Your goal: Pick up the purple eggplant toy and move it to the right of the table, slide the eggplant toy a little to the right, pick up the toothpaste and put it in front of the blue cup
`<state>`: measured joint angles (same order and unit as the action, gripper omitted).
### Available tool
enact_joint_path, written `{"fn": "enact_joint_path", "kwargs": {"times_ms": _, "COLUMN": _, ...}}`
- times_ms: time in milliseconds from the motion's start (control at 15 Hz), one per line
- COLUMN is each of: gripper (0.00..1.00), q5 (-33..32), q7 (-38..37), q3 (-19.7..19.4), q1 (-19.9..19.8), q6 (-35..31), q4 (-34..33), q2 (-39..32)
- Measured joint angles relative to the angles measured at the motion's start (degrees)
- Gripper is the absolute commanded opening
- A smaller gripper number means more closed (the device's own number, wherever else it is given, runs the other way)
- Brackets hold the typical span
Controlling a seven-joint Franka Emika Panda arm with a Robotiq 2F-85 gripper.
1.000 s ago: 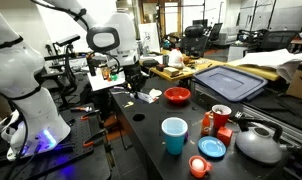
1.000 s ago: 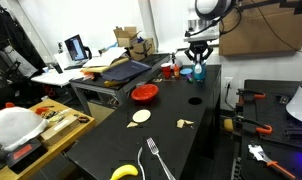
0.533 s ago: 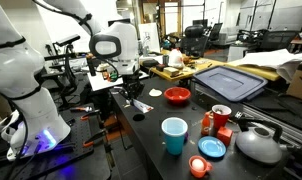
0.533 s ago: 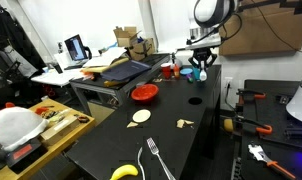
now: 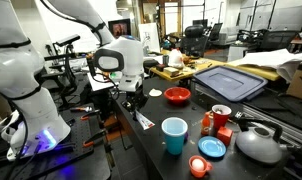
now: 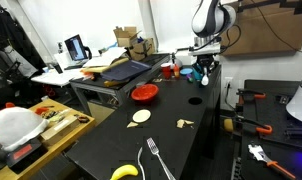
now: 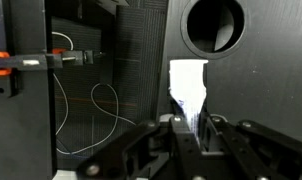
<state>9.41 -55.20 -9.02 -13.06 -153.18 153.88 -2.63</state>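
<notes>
A: Where do we have the toothpaste [image 7: 188, 88]?

B: In the gripper [image 7: 191, 124]. The jaws are pinched narrow on one end of the tube. In the wrist view the rest of it runs straight out past the fingertips, pointing toward the round hole [image 7: 213, 25] in the table [image 5: 151, 152].

A: And the cup [image 5: 174, 135]?

B: Upright on the table and well apart from the gripper. In an exterior view the gripper hangs up and to the left of the cup. The tube slants down from the jaws, with its free end on the cup's side. We can't tell whether that end touches the tabletop. The cup doesn't show in the wrist view at all.

A: So what does the next move turn on?

B: On that offset, we'd say. The tube has to travel across to the cup and come down on bare table just beside it, on the cup's front. Since the long axis leads the fingers, we'd watch that the free end doesn't knock the cup on the way.

A: Is anything in the way?

B: Nothing we can see between the cup and the tube.
</notes>
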Motion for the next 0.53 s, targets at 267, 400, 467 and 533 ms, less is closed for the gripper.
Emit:
{"fn": "enact_joint_path", "kwargs": {"times_ms": 267, "gripper": 0.04, "q5": 5.29, "q7": 5.64, "q3": -2.19, "q1": -0.14, "q6": -0.22, "q4": -3.03, "q2": -3.4}}
{"fn": "enact_joint_path", "kwargs": {"times_ms": 400, "gripper": 0.04, "q5": 7.85, "q7": 8.37, "q3": -2.76, "q1": -0.23, "q6": -0.22, "q4": -4.47, "q2": -5.23}}
{"fn": "enact_joint_path", "kwargs": {"times_ms": 467, "gripper": 0.04, "q5": 9.11, "q7": 9.88, "q3": -2.87, "q1": -0.41, "q6": -0.23, "q4": -5.11, "q2": -6.15}}
{"fn": "enact_joint_path", "kwargs": {"times_ms": 533, "gripper": 0.04, "q5": 10.3, "q7": 11.3, "q3": -2.92, "q1": -0.67, "q6": -0.23, "q4": -5.7, "q2": -7.05}}
